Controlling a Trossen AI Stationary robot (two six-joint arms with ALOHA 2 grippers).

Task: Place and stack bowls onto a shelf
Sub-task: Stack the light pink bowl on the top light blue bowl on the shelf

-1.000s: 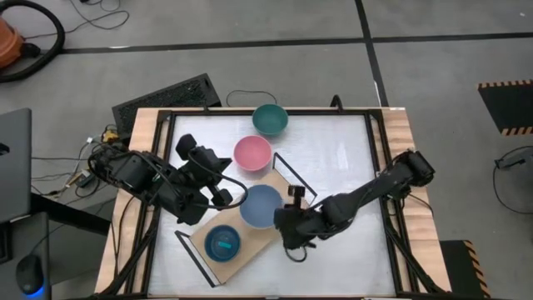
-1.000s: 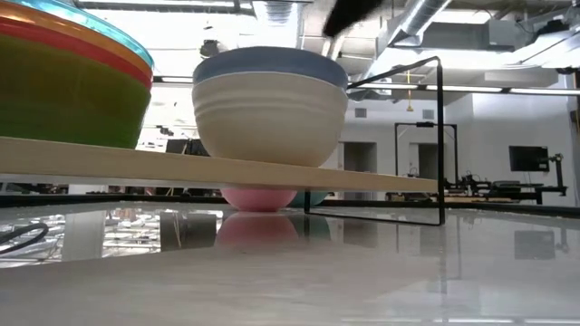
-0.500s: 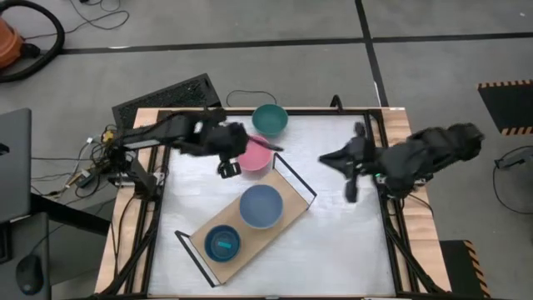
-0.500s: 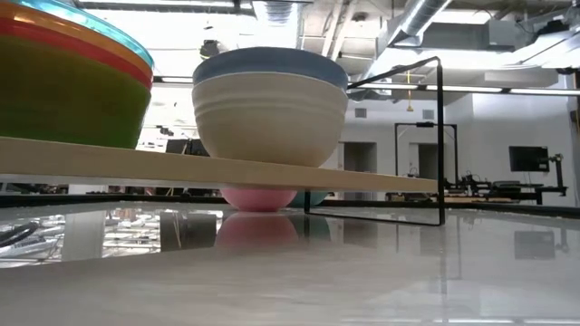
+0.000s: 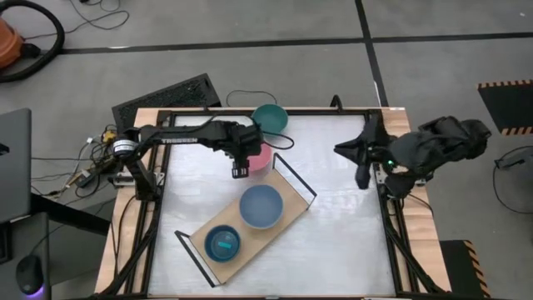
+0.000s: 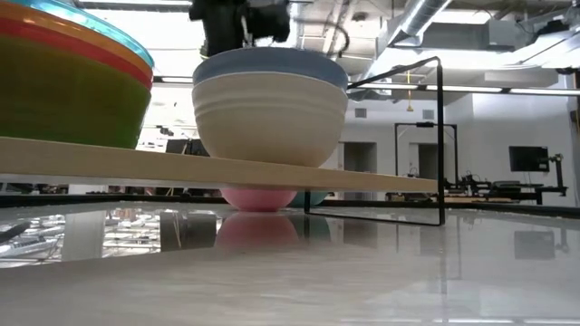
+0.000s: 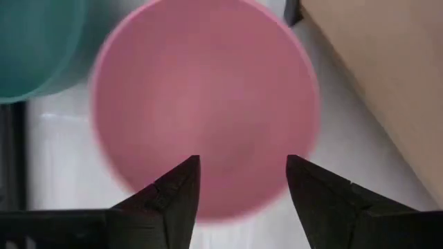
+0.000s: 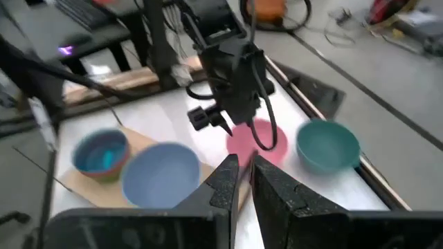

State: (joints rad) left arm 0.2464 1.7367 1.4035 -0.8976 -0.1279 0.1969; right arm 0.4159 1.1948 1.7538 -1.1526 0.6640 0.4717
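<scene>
From above, the left end effector point(image 5: 241, 164) hangs right over the near rim of the pink bowl point(image 5: 260, 158), which sits on the white surface point(image 5: 333, 217) close to its far edge, just beside the teal bowl point(image 5: 270, 118). The shelf point(image 5: 287, 204) lies slanted in the middle of the surface, its long side running from the near left corner up toward the pink bowl, and it already carries two stacks, one with a blue bowl point(image 5: 261, 206) on top. The right end effector point(image 5: 363, 173) waits over the right edge, well apart from the pink bowl, so the left arm is much nearer. From the low camera, the pink bowl point(image 6: 258, 197) shows under the shelf board point(image 6: 217, 169), behind it, and the dark left arm hangs above the stack. From the left wrist, the two fingers point(image 7: 173, 197) stand wide apart, and the pink bowl point(image 7: 208, 97) lies straight ahead of them, with its rim between them; they hold nothing. From the right wrist, the fingers point(image 8: 221, 181) are close together with only a thin gap and hold nothing.
</scene>
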